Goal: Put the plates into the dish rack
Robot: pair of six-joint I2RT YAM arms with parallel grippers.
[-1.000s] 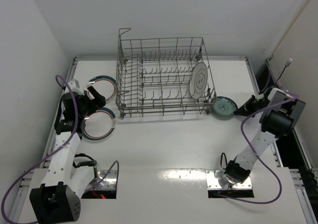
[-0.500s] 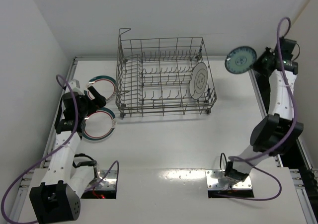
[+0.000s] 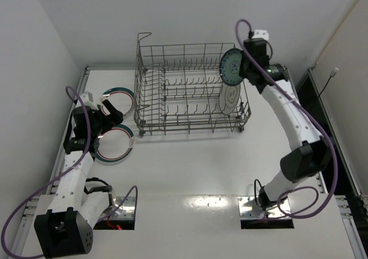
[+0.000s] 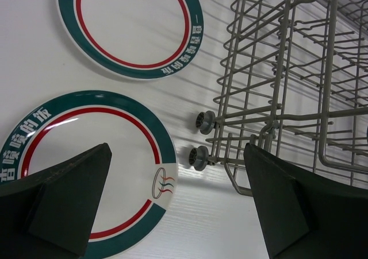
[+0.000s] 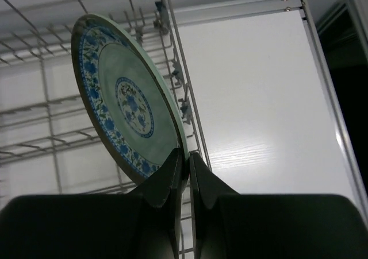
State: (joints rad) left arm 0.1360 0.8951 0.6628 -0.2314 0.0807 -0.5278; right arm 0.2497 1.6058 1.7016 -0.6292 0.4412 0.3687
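Observation:
My right gripper (image 3: 244, 68) is shut on the rim of the small blue-green patterned plate (image 3: 232, 66), held on edge above the right end of the grey wire dish rack (image 3: 190, 52). In the right wrist view the plate (image 5: 123, 98) stands between my fingertips (image 5: 187, 155). A plainer white plate (image 3: 227, 96) stands upright in the rack's right end, below it. Two white plates with teal and red rings lie flat left of the rack, one far (image 3: 119, 101), one near (image 3: 114, 145). My left gripper (image 3: 108, 114) is open above them, empty; both show in the left wrist view (image 4: 129, 23) (image 4: 92, 167).
The rack stands on small wheels (image 4: 205, 122) close to the near ringed plate. White walls close in the table at the left and the back. A metal rail (image 3: 305, 92) runs along the table's right edge.
My right arm has swung the blue-green plate up from the table right of the rack, then leftward over the rack's right end. The left arm has not moved.

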